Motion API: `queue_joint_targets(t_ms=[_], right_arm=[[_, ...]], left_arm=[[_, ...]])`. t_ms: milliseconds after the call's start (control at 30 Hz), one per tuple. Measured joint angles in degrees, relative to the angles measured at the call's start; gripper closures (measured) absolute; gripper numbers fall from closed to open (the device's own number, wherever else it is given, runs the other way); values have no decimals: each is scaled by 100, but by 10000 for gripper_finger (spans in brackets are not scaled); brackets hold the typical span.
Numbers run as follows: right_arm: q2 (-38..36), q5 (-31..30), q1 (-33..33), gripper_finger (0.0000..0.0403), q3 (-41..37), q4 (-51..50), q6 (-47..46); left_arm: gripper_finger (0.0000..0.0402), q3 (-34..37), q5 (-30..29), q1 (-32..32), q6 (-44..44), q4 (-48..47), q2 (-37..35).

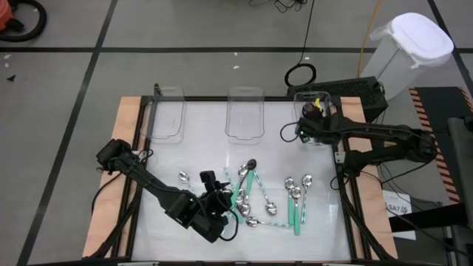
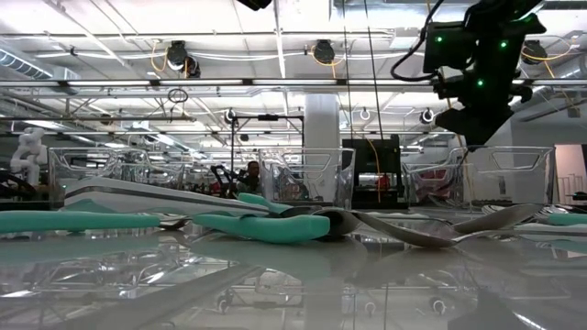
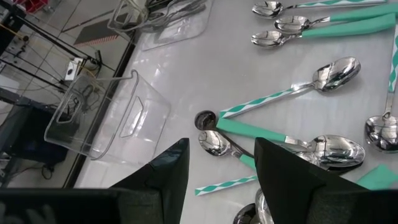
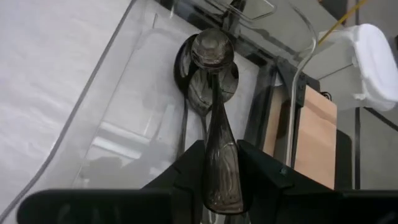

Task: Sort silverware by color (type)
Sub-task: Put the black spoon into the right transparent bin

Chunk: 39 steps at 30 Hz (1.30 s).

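- Silverware [image 1: 270,198] lies scattered on the glossy white table [image 1: 310,222]: small spoons with shiny silver bowls, many with teal-green handles, some handles striped teal and white.
- Three clear rectangular plastic bins stand in a row along the table's far edge, and the spoon cluster sits well apart from them, toward the near side.
- Left-hand bin [image 1: 168,112] and middle bin [image 1: 244,112] show nothing inside from above.
- Right-hand bin [image 1: 319,117] holds dark, blackish metal spoons; through its clear wall the right wrist camera shows dark bowls lying on its floor.
- Right gripper [image 4: 219,163] hangs directly over the right-hand bin, fingers pinching a dark spoon [image 4: 214,112] by its smooth handle, with its rounded bowl pointing down into the bin just above the spoons already there.
- Left gripper [image 3: 219,171] hovers at the near-left edge of the spoon cluster, far from the bins, its dark fingers spread with nothing between them.
- Just beyond the left gripper's fingertips lie a silver spoon with a teal handle [image 3: 214,142] and, touching or nearly touching it, a small dark spoon bowl [image 3: 204,119].
- More mirror-bright spoons with teal handles lie beside those, overlapping one another at odd angles.
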State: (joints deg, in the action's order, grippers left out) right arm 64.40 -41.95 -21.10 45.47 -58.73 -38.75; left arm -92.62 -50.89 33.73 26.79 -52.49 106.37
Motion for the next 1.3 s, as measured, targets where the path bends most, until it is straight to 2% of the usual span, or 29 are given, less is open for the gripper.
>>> queue_joint_targets(t_ms=[300, 1100, 1300], right_arm=[[1, 317, -289, 328, 2, 73, 195], [0, 287, -279, 310, 4, 88, 208], [-120, 140, -57, 309, 7, 155, 348]], left_arm=[[220, 0, 2, -2, -2, 0, 0], [220, 0, 2, -2, 7, -2, 0], [220, 0, 4, -2, 7, -4, 0]])
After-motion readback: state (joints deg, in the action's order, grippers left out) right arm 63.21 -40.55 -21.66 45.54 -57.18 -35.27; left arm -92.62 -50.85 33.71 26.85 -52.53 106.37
